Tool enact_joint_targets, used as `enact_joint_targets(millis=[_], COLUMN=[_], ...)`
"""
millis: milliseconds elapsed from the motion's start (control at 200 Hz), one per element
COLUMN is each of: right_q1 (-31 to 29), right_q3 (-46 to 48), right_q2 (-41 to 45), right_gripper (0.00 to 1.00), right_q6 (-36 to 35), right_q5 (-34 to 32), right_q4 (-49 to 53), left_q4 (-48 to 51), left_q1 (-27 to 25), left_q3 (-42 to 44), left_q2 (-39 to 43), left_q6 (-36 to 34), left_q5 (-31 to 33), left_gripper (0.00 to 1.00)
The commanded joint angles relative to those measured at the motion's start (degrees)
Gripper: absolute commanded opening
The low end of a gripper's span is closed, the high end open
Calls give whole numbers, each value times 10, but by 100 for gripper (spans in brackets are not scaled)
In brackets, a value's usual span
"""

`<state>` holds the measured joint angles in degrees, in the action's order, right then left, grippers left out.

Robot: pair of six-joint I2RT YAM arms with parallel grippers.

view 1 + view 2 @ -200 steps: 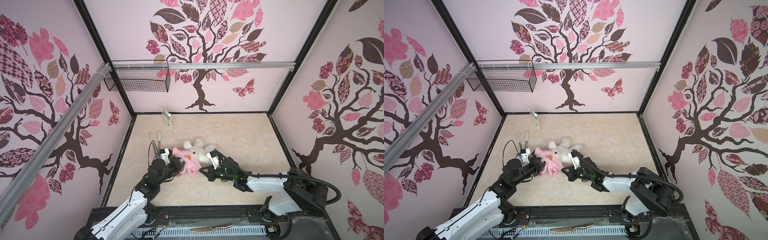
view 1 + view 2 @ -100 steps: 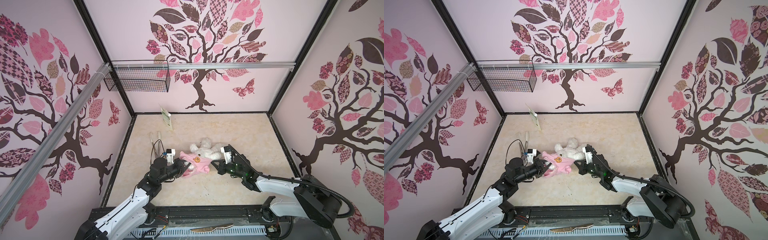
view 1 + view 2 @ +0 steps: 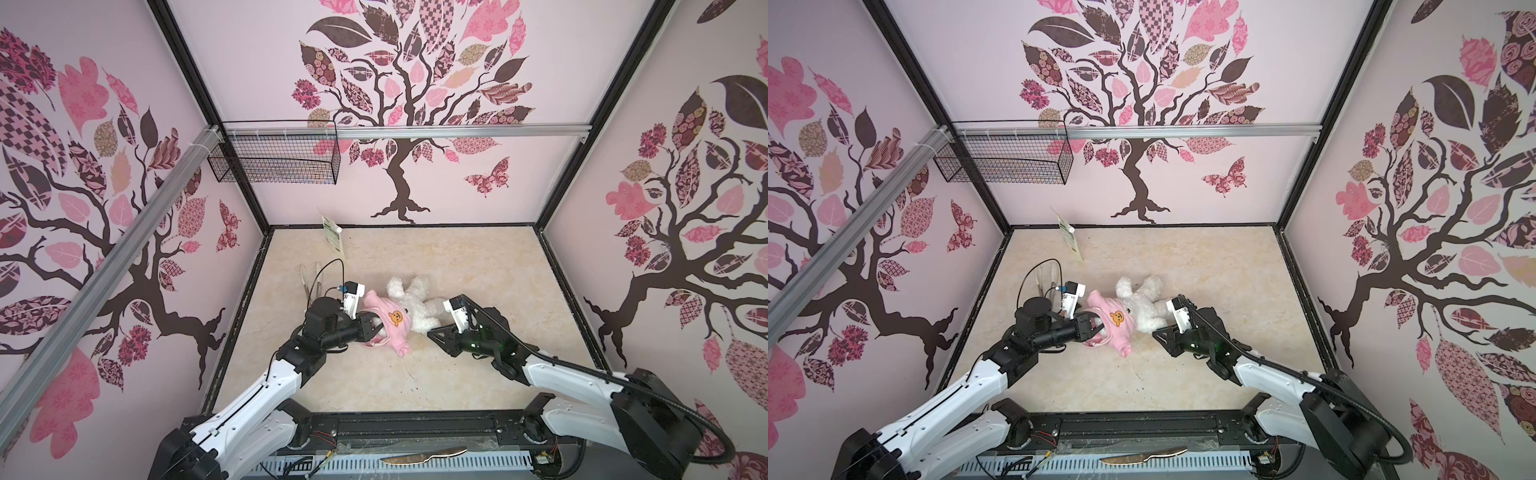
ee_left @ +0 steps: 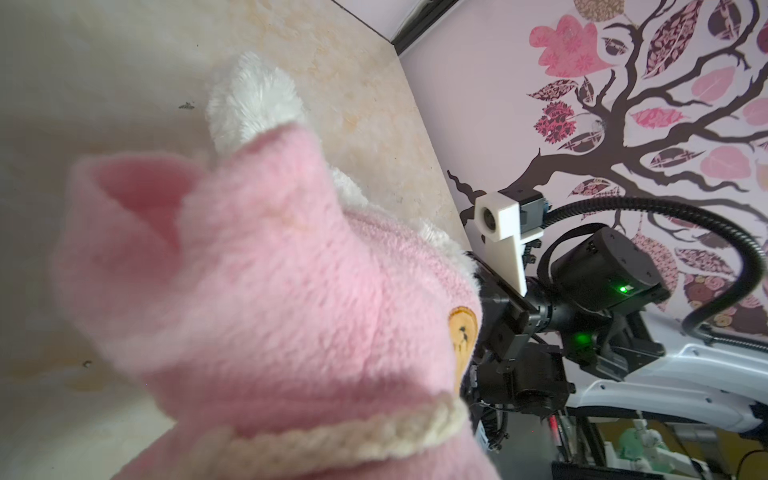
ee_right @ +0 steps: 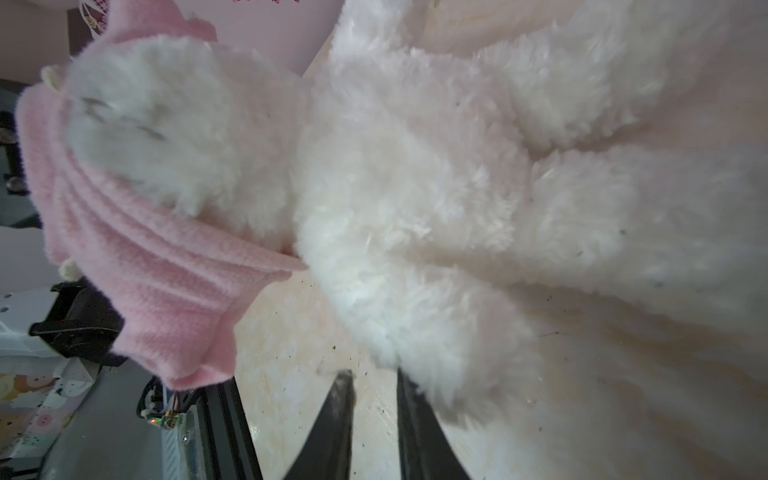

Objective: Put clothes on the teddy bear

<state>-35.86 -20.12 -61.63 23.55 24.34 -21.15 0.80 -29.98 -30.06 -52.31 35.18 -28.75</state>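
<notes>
Only the right wrist view shows right tool [image 5: 372, 378] parted; left tool [image 3: 373, 323] clamps hoodie [image 3: 400, 337].

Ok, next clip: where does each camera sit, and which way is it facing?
Both top views: high over the front edge, looking down at the floor; both arms show, the left claw gripping the pink hoodie pulled partly over the teddy bear.
Left wrist: on the left arm, looking across the hoodie toward the right arm; its own claw is hidden.
Right wrist: low by the floor, facing the bear; the right claw shows, fingers apart.
Shared: every view shows bear and hoodie.
</notes>
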Motion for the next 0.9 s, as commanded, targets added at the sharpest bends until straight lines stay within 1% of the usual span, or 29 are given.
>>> enact_joint_targets(millis=[0,75,170,225,305,400,495,585,895], right_q1=[3,3,4,4,4,4,5,4,4], right_q3=[-31,-51,-89,-110,-135,-147,-146,-143,-132], right_q2=[82,107,101,84,49,2,-29,-41,-53], right_gripper=[32,37,41,43,44,45,43,43,42], right_q6=[-39,-39,-30,-16,7,40,79,96,129], right_q5=[-1,19,82,120,166,226,263,271,266], right_q4=[83,101,109,104,94,56,10,-14,-63], left_q4=[15,19,17,7,-15,-30,-30,-30,-8], left_q1=[-18,-46,-77,-82,-83,-83,-83,-84,-84], left_q3=[-29,-28,-23,-16,-5,5,5,3,1], left_q2=[13,24,34,41,54,65,63,57,47], left_q6=[-181,-278,-397,-445,-488,-516,-519,-515,-526], left_q5=[-2,27,38,28,8,-13,-15,-15,-6], left_gripper=[0,0,0,0,0,0,0,0,0])
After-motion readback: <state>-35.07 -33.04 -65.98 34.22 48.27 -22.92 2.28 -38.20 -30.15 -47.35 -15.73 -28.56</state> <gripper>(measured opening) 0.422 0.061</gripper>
